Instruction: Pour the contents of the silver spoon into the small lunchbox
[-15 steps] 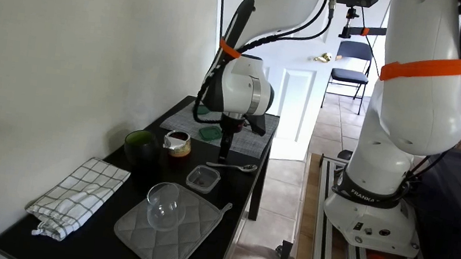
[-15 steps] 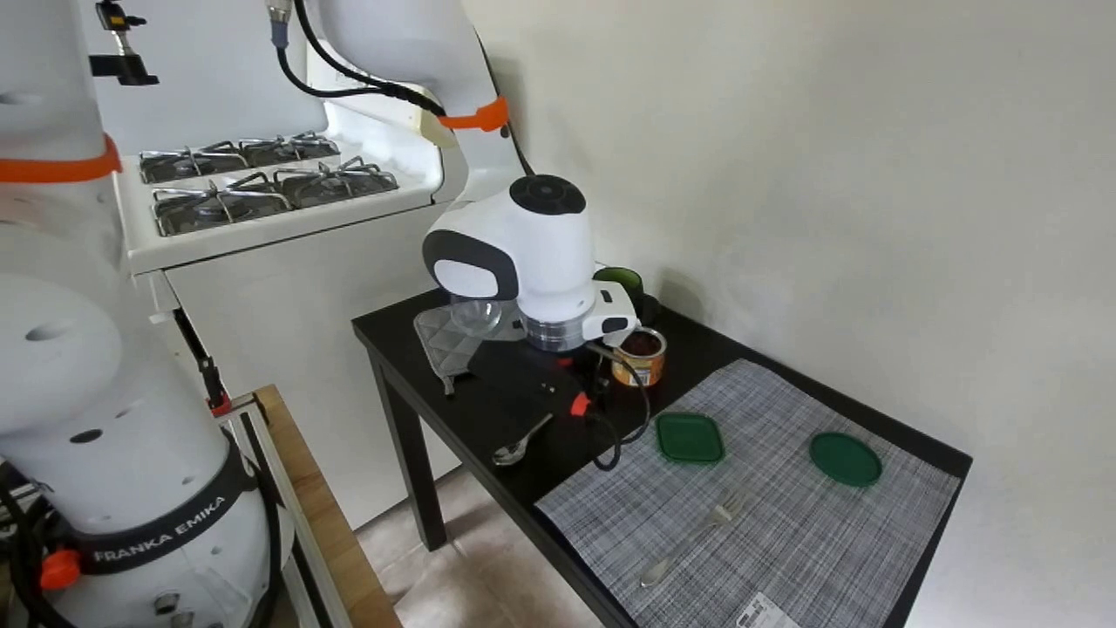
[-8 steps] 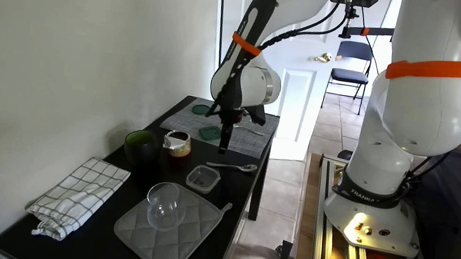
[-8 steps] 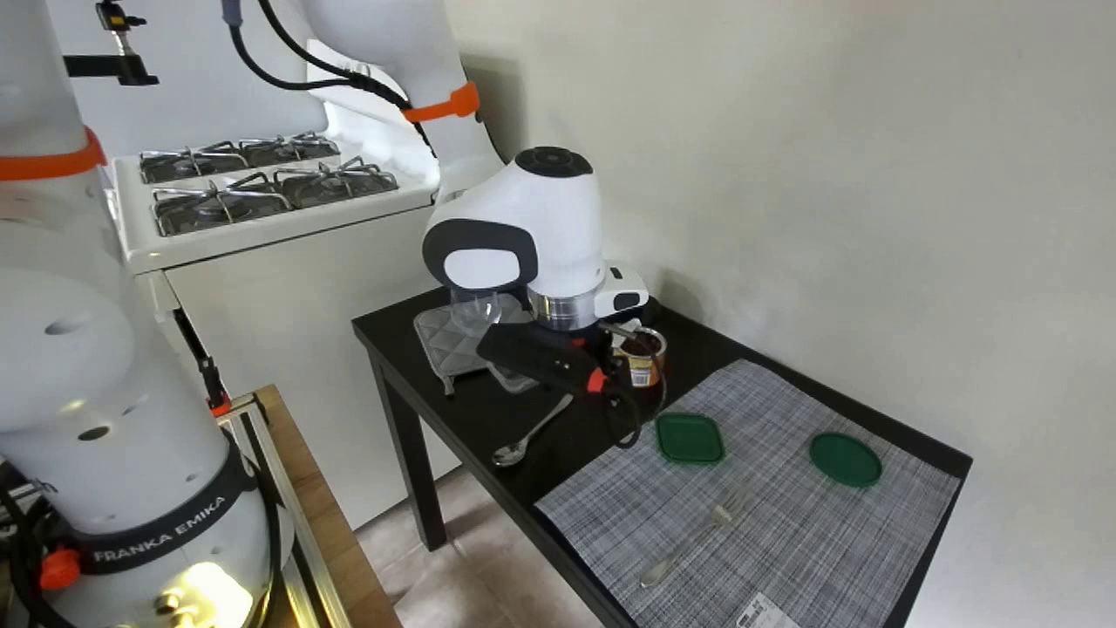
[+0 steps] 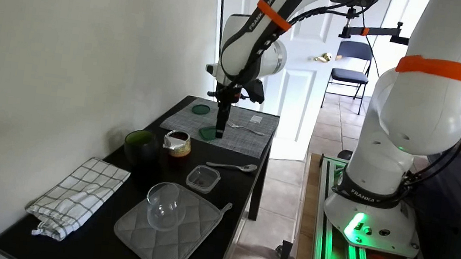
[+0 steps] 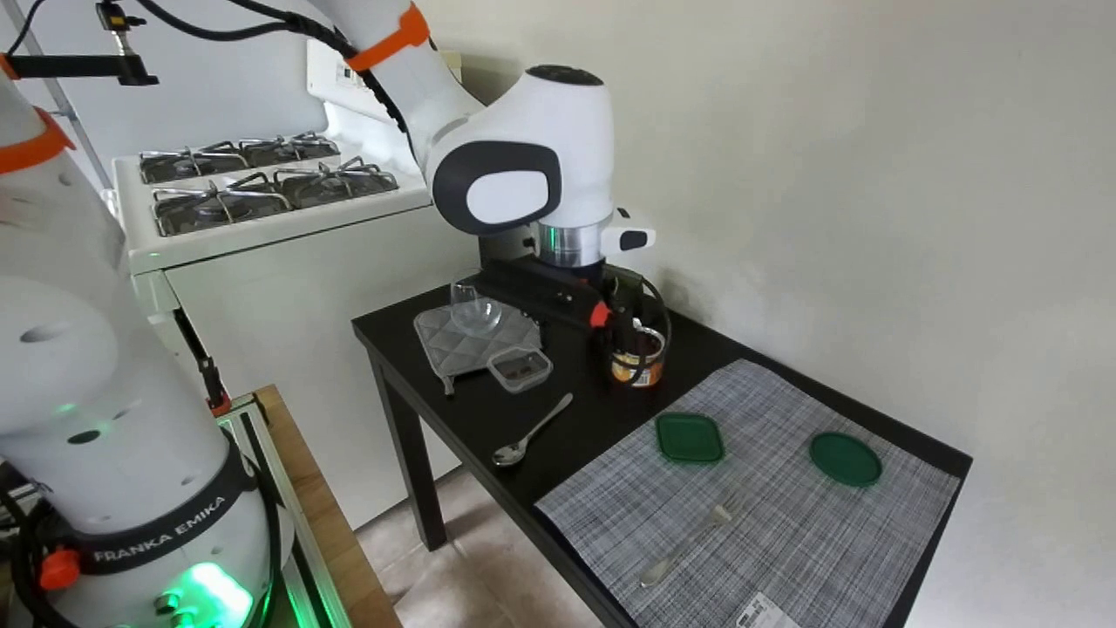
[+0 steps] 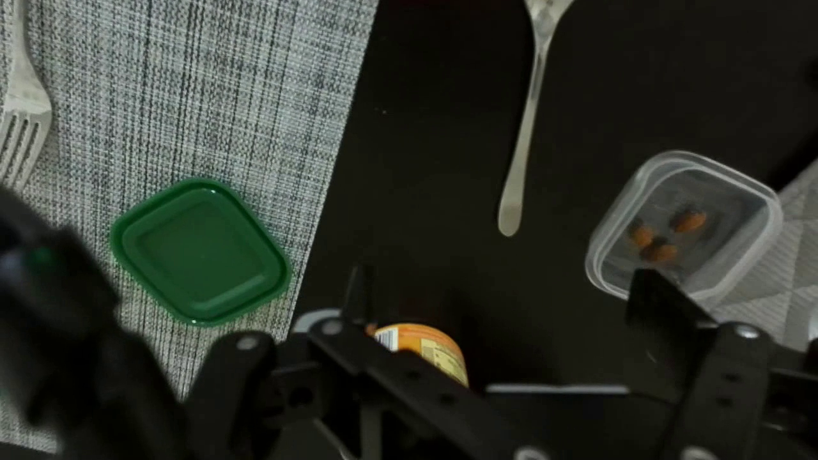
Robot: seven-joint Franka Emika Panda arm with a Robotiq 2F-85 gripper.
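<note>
Two fingers of the black claw are spread wide above the dark table. The silver spoon lies flat on it, near a clear square tub with three brown lumps inside. The spoon's scoop holds nothing. Near the gray mat, a round can stands up straight.
</note>
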